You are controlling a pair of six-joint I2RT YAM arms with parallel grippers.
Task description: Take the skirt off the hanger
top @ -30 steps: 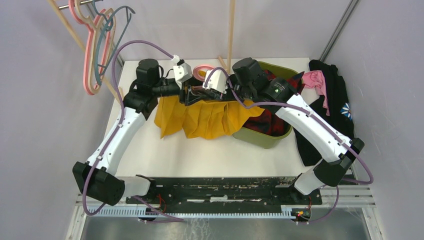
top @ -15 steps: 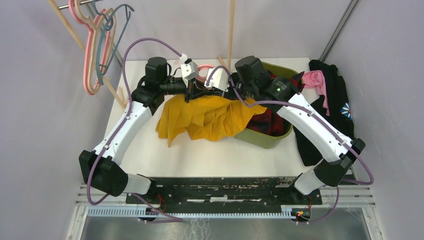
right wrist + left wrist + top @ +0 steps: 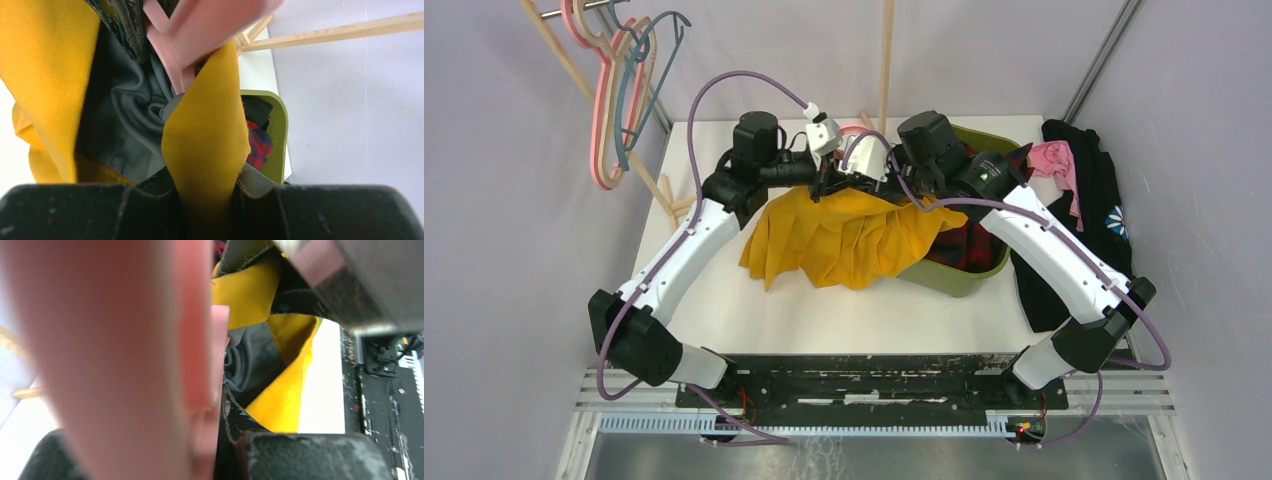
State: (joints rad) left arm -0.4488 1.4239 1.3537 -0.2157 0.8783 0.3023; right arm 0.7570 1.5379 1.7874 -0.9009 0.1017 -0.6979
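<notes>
Shifted right, the left gripper (image 3: 826, 185) is squeezing shut by the hanger (image 3: 200, 30); the right gripper (image 3: 205, 196) is pinching the skirt (image 3: 844, 240), which is hanging over the table.

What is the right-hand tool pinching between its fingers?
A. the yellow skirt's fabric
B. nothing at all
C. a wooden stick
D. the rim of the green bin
A: in the right wrist view, a fold of the yellow skirt runs down between the fingers of the right tool, just below the pink hanger.
</notes>
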